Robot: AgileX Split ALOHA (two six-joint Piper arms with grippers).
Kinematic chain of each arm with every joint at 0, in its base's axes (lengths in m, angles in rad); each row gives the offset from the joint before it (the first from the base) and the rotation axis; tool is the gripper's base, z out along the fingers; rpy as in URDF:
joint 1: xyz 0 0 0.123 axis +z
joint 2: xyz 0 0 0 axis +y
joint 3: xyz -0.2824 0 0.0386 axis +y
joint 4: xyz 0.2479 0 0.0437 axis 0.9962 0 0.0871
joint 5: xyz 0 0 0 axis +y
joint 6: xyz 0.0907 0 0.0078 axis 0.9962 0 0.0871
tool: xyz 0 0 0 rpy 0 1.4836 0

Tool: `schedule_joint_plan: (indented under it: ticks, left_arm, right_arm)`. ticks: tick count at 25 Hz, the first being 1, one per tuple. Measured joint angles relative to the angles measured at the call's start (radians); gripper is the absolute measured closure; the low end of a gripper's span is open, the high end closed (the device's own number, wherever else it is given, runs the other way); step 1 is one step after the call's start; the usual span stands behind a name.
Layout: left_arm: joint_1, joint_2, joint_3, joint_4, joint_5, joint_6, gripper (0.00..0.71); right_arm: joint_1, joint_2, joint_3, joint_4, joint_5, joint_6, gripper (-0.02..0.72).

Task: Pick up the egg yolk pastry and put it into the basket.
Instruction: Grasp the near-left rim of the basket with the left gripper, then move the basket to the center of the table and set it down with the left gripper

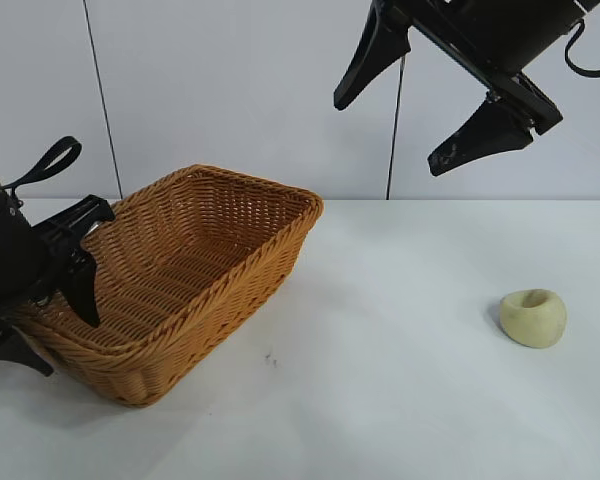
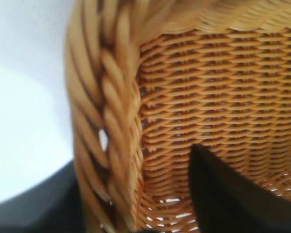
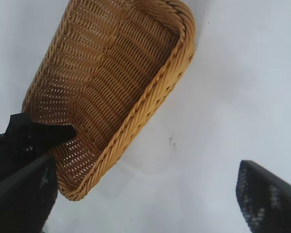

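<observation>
Left gripper (image 1: 50, 295) straddled basket (image 1: 242, 262) rim, one finger inside, one outside; grip on rim not confirmed. Right gripper (image 1: 410, 105) hung high, fingers spread wide, empty. Egg yolk pastry (image 1: 532, 318) sat on table (image 1: 400, 400), well apart from basket. Advised: steady basket, lower right gripper over pastry, close gently.

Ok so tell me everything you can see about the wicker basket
The basket is a large rectangular one of orange-brown woven wicker, with sloping sides and a thick braided rim. It holds nothing that can be seen and sits on the white table at its left side, lying flat, while the left gripper straddles the rim: one of its fingers is inside against the wall, the other outside. The egg yolk pastry lies far off to the right, not touching it.
</observation>
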Motion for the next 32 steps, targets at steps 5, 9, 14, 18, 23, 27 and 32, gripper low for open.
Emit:
schedule_joint_plan:
  ticks: [5, 9, 14, 18, 23, 27, 32]
  left_arm:
    - [0.003, 0.0, -0.001, -0.006, 0.019, 0.002, 0.602]
    - [0.028, -0.003, -0.031, -0.024, 0.056, 0.077, 0.602]
    - [0.097, -0.01, -0.15, -0.145, 0.171, 0.325, 0.602]
    - [0.128, -0.01, -0.248, -0.209, 0.233, 0.511, 0.602]
    - [0.131, 0.021, -0.337, -0.211, 0.326, 0.656, 0.602]
    - [0.131, 0.097, -0.422, -0.208, 0.43, 0.811, 0.602]
    - [0.131, 0.185, -0.575, -0.207, 0.581, 1.042, 0.602]
  right_arm:
    - [0.0, 0.0, 0.0, 0.0, 0.0, 0.0, 0.01]
    - [0.0, 0.0, 0.0, 0.0, 0.004, 0.0, 0.01]
    - [0.0, 0.0, 0.0, 0.0, 0.013, 0.0, 0.01]
    - [0.0, 0.0, 0.0, 0.0, 0.014, 0.0, 0.01]
    - [0.0, 0.0, 0.0, 0.0, 0.014, 0.0, 0.01]
    - [0.0, 0.0, 0.0, 0.0, 0.018, 0.0, 0.01]
    - [0.0, 0.0, 0.0, 0.001, 0.02, 0.0, 0.01]
